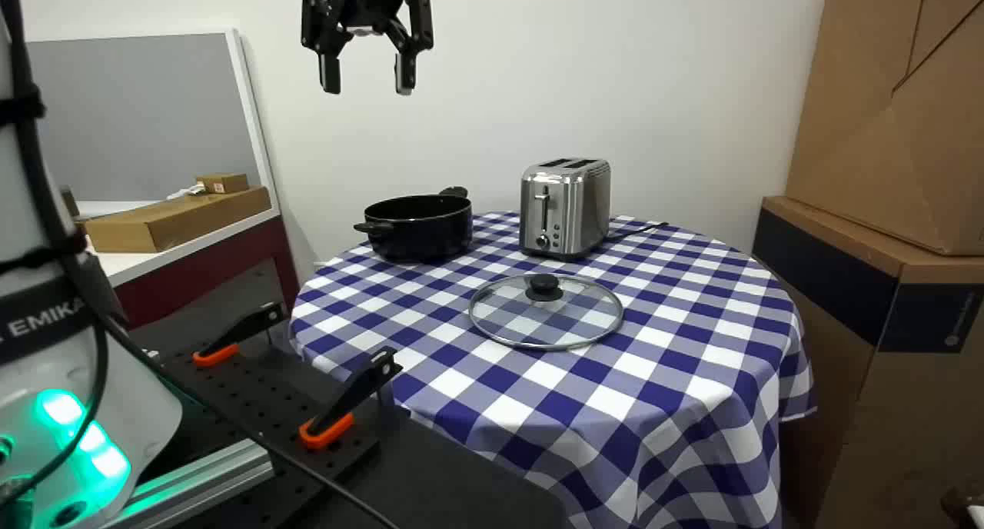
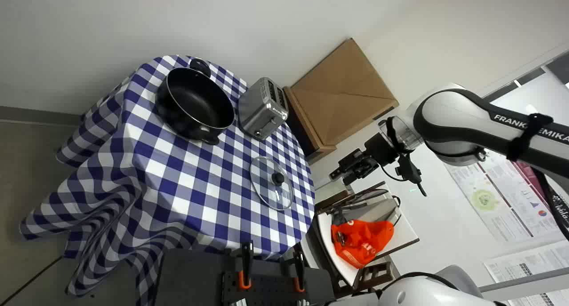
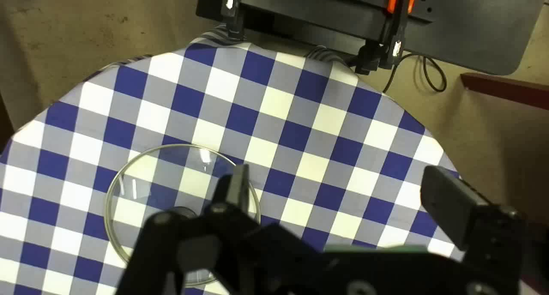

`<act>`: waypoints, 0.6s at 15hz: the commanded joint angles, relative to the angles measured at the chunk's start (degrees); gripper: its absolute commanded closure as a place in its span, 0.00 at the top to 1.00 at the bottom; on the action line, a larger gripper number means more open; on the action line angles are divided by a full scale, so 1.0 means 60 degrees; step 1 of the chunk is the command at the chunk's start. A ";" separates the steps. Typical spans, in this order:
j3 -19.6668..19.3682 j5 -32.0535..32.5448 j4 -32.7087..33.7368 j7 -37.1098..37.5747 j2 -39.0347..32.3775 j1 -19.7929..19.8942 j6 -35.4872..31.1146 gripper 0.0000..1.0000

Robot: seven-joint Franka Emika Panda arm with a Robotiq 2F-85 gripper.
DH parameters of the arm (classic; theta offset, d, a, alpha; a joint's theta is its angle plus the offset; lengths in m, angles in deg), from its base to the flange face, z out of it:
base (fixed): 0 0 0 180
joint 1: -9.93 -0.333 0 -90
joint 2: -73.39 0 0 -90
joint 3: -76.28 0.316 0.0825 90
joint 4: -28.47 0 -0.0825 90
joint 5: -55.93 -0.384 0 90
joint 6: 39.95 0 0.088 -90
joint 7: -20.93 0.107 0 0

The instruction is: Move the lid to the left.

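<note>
Arm [image 1: 46,367]: white, with green lamps [image 1: 91,438] lit at the foot.

Clamps [image 1: 356,392]: two, black with orange grips, on a dark perforated plate [image 1: 269,390] before the worktop [image 1: 692,344].

Hand [image 1: 367,83]: black, pointing downward, high above the level of the worktop. Released, the fingers [image 1: 329,75] standing wide apart.

Cloth [image 1: 715,460]: blue-and-white check, spread over the worktop, its hem falling in folds.

Lid [image 1: 546,311]: clear glass, round, thin metal rim, dark knob [image 1: 544,283] uppermost. Lies flat on the cloth, lower than the hand and well apart from it; in both exterior views a gap separates the two. In the wrist view it sits below the hand and toward the left, the hand's dark parts hiding some of the rim and much of the knob.

Toaster [image 1: 565,210]: steel, upright, two slots; near the lid and beyond it. Black cord [image 1: 638,231] trails over the worktop behind.

Pot [image 1: 421,229]: black, upright, two handles, dark interior showing in an exterior view [image 2: 200,99]. Near the toaster, cloth visible between; farther from the lid than the toaster is.

Cartons [image 2: 349,92]: brown, one upon another, beyond the toaster and off the worktop.

Wall [image 1: 676,91]: pale, at the back.
</note>
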 commanded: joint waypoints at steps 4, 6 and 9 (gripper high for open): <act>-0.0032 0.0018 0.0011 0.0021 0.0001 -0.0038 0.0016 1.00; -0.0036 0.0002 -0.0046 0.0069 -0.0052 -0.0031 -0.0306 1.00; -0.0015 -0.0085 -0.0107 0.0790 -0.0555 0.0174 -0.1850 1.00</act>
